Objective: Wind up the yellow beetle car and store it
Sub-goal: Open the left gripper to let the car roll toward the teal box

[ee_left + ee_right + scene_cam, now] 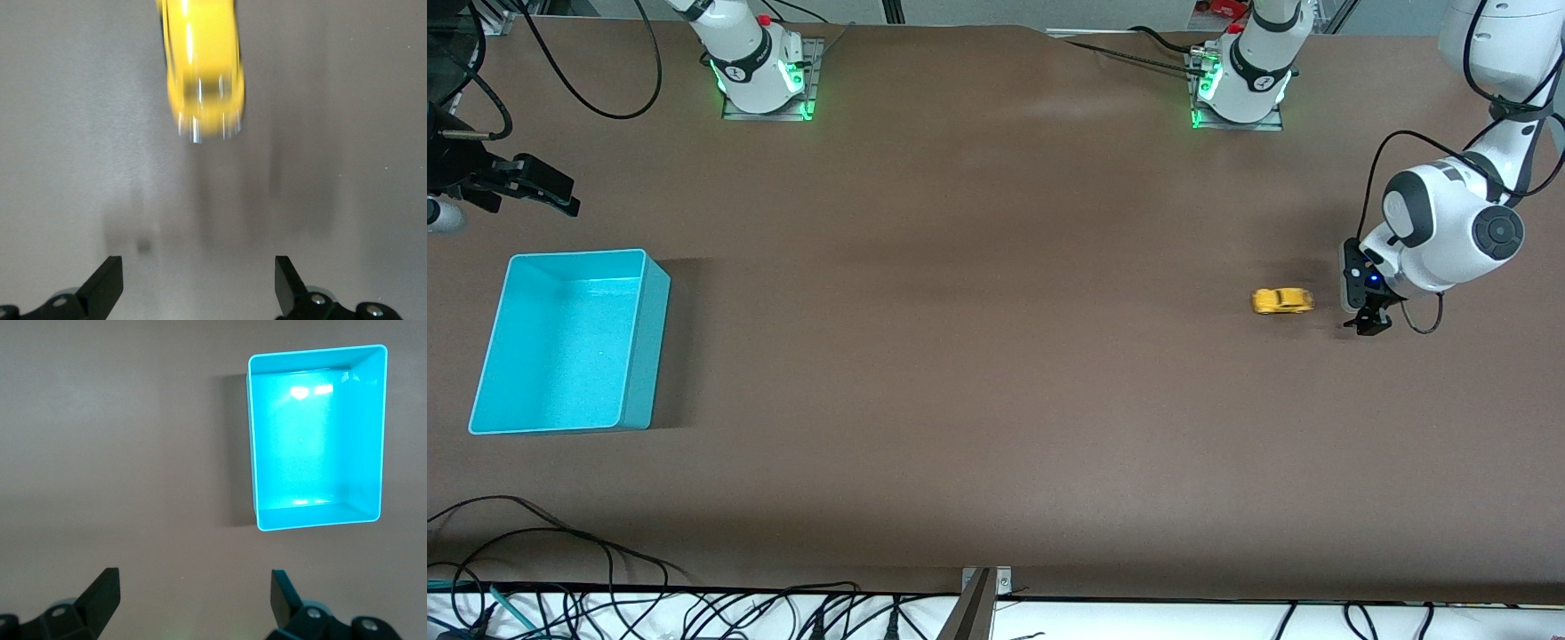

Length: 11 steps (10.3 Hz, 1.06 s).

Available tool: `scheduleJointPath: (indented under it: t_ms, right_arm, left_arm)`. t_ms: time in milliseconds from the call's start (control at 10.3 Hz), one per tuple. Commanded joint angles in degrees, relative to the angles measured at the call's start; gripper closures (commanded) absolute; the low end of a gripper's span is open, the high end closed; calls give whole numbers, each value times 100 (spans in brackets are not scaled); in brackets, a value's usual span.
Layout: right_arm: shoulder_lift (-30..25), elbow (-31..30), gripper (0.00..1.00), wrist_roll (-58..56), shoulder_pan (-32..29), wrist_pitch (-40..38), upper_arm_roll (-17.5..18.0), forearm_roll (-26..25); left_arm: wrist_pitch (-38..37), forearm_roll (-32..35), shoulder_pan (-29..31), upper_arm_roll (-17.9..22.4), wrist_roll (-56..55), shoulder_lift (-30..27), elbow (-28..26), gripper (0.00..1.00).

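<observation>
The yellow beetle car stands on the brown table near the left arm's end, blurred in the front view and in the left wrist view. My left gripper sits low at the table beside the car, toward the left arm's end, a short gap from it. It is open and empty, with bare table between its jaws. My right gripper hangs open and empty over the table at the right arm's end, above the turquoise bin. The bin is empty and also shows in the right wrist view.
Cables lie along the table's edge nearest the front camera. A metal bracket sits at the middle of that edge. Both arm bases stand along the edge farthest from the camera.
</observation>
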Motion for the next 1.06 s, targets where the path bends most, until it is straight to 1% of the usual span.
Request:
scheduleJointPath:
  t_ms: [0,290,483,773,966]
  right_arm:
    - [47,119,0,-17,-50,-33,25,118]
    - [47,119,0,-17,-50,-33,25,109]
    - [47,119,0,-17,-50,-33,25,118]
    - [47,119,0,-17,-42,-33,25,109]
    - [39,119,0,-8,-42,-33,25,109]
  left_arm:
    - [-133,-178,-36,6,214,12,99,0]
    - [-133,-170,-36,6,205,-163,55,0]
    - [-133,-152,-115,-3,179,-382,-15,0]
    - [-202,-152,-133,-3,196,-1023,-42,0]
    - [-667,-161,-168,-3,161,-1444,11,0]
